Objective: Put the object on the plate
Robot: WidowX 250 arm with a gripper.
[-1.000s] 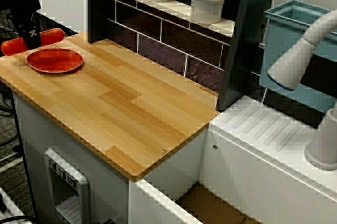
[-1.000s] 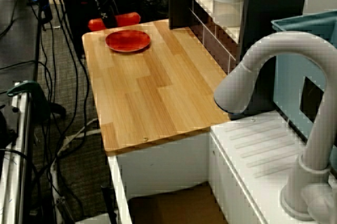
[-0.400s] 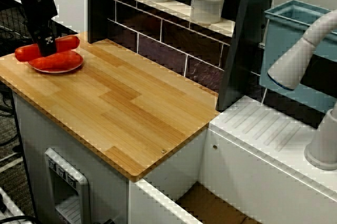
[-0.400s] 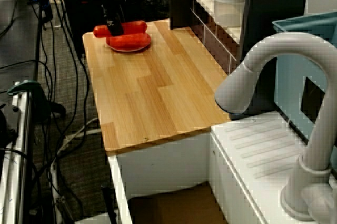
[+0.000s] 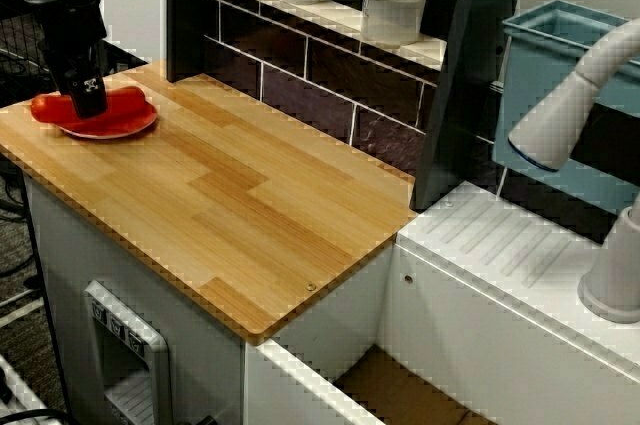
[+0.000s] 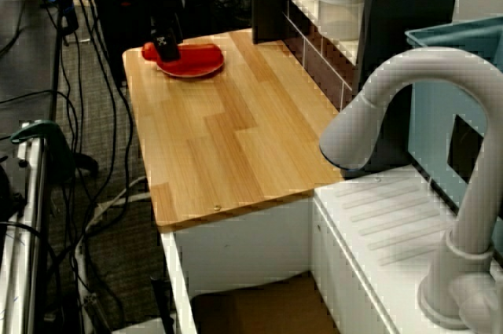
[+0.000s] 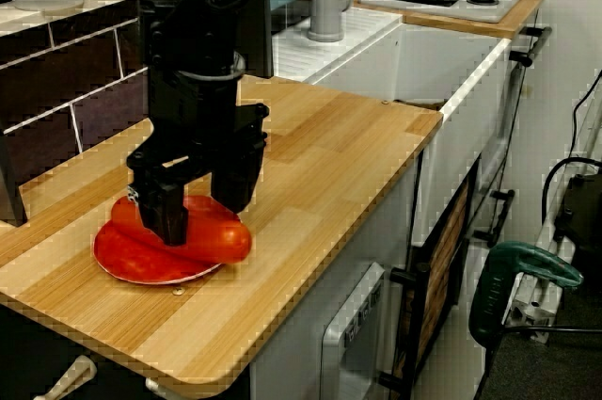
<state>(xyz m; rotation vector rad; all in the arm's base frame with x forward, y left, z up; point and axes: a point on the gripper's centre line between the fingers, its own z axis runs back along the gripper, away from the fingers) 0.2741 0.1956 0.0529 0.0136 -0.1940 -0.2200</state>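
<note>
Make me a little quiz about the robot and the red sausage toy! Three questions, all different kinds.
1. True or false: the sausage toy lies across the red plate.
2. What stands on the shelf behind the wooden counter? A) white lidded jars B) green bottles C) blue cups
3. Fill in: the gripper has its jaws on either side of the ____.

Key:
1. True. The toy rests on the plate.
2. A.
3. Sausage toy. The jaws sit around its middle; whether they squeeze it or have let go cannot be told.
</note>
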